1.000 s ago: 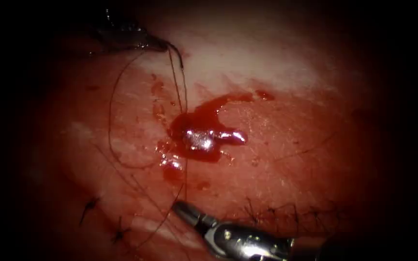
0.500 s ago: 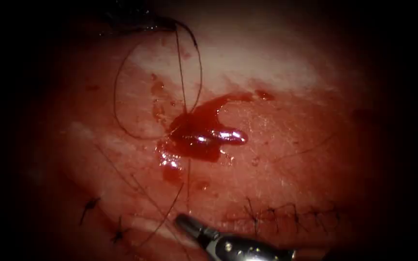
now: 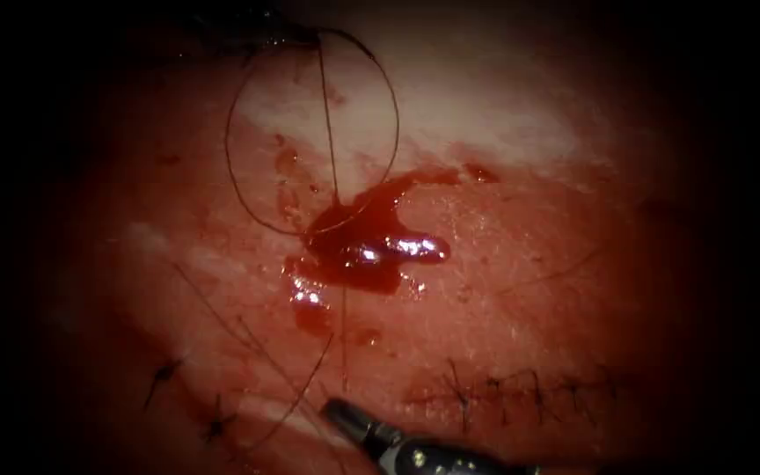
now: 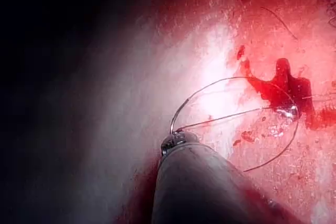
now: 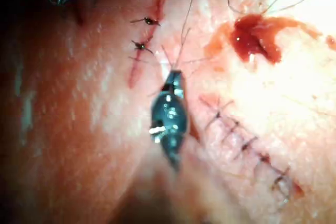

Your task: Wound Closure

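The only setting on view is the tissue [image 3: 503, 290] itself, lit from above and in front. In the endoscope view the light pools at the middle and is strongest on the pale band at the far side. It fades through the near and side reaches into a dark surround [image 3: 10, 264] at left, right and every corner. Bright glints sit on the wet red fluid [image 3: 371, 251] at the centre. The left wrist view has one strongly lit patch of tissue [image 4: 215, 61] bordered by deep shadow.
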You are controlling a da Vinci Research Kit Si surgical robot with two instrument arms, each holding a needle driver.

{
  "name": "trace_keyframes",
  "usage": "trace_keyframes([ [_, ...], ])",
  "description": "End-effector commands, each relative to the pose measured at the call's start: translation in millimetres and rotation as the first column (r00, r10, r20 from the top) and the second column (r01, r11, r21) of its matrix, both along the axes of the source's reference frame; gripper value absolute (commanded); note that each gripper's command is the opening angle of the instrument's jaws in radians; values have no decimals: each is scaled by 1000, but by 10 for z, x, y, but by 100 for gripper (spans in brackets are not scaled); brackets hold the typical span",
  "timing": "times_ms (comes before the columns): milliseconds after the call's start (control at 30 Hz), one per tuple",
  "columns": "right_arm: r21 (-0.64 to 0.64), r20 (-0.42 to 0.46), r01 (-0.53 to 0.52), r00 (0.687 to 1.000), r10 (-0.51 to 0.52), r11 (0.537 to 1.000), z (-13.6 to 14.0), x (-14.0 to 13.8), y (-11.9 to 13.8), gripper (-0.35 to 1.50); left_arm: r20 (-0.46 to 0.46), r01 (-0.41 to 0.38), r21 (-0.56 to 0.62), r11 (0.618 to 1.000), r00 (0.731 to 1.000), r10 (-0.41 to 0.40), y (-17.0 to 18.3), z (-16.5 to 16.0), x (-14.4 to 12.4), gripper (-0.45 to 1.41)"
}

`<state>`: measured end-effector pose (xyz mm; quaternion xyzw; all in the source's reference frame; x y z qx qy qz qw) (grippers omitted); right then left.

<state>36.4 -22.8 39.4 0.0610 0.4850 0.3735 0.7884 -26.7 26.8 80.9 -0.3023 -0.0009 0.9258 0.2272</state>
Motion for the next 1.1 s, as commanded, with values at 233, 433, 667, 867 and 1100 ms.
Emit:
trace_keyframes([
  [233, 16, -56, 28, 998, -27, 999, 3, 10, -5, -35, 55, -47, 52, 998, 998, 44, -18, -11, -2, -45],
  [433, 2, -55, -44, 997, 44, 999, -11, 8, 8, 108, 77, -61, 91, 994, 996, 54, -27, -40, -5, -45],
  [667, 15, -79, -63, 995, 64, 998, -42, 4, 21, 121, 89, -68, 128, 989, 994, 57, -33, -74, -8, -45],
  [867, 17, -87, -71, 994, 72, 997, -49, 4, 25, 119, 101, -76, 143, 987, 993, 62, -42, -92, -8, -45],
  [1100, 29, -87, -73, 993, 75, 997, -58, 3, 37, 113, 134, -109, 154, 982, 987, 89, -59, -105, -2, -45],
])
